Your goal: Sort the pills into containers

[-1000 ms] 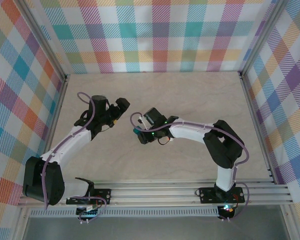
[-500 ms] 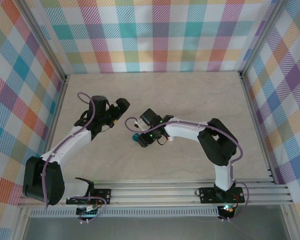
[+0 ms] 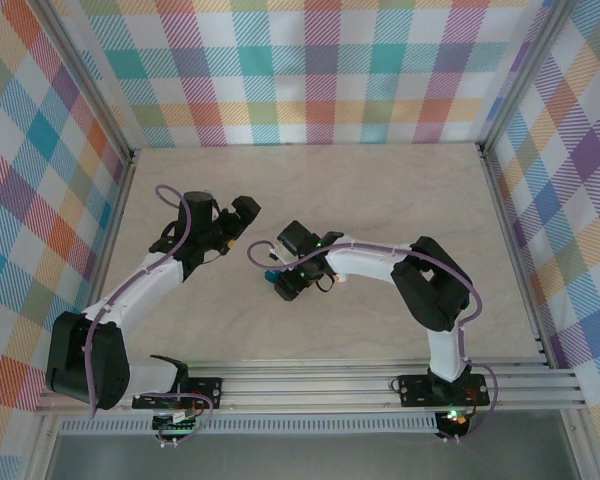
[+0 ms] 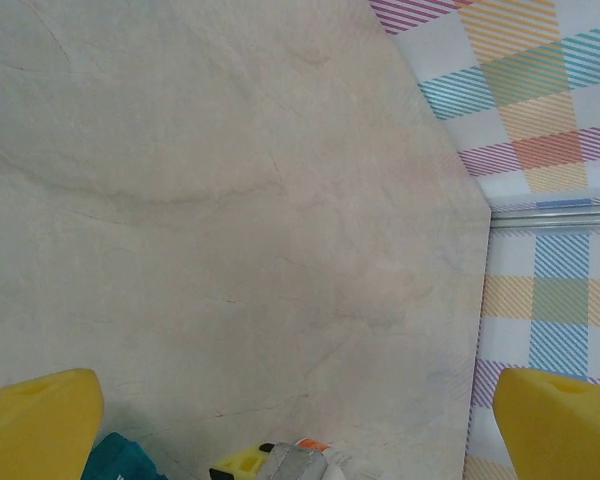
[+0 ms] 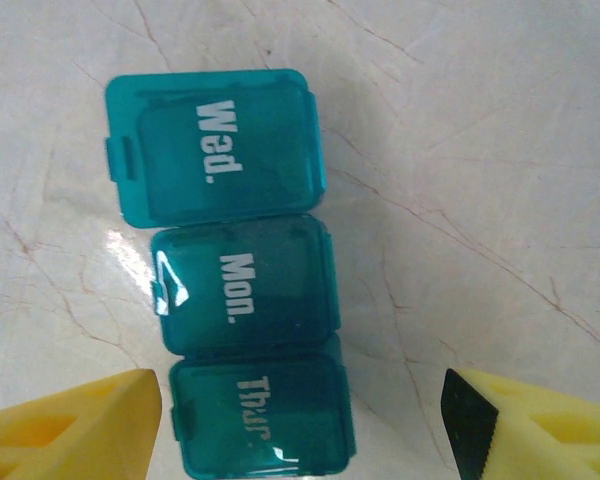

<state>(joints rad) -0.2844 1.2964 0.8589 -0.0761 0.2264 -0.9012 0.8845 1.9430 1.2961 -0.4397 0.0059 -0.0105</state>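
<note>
The containers (image 5: 230,300) are a teal strip of three joined compartments marked Wed., Mon. and Thur., lying flat on the table with all lids shut. The pills are hidden from me. My right gripper (image 5: 300,440) hovers over the Thur. end, open, with its yellow fingers (image 5: 70,425) on either side and not gripping the strip. From above, the right gripper (image 3: 278,284) sits over the containers (image 3: 269,277) near the table's middle. My left gripper (image 3: 242,222) stands wide open just to the left of them, holding nothing; its view catches a corner of the containers (image 4: 120,462).
The marbled table (image 3: 380,200) runs back to checked walls (image 3: 310,70) with metal frame rails on both sides. At the lower edge of the left wrist view sits the taped tip of the right gripper (image 4: 280,462), with a small white-and-orange thing (image 4: 318,446) beside it.
The right gripper has slid a little left and toward the near edge with the containers, and its jaws have widened off the strip. The left arm has stayed still.
</note>
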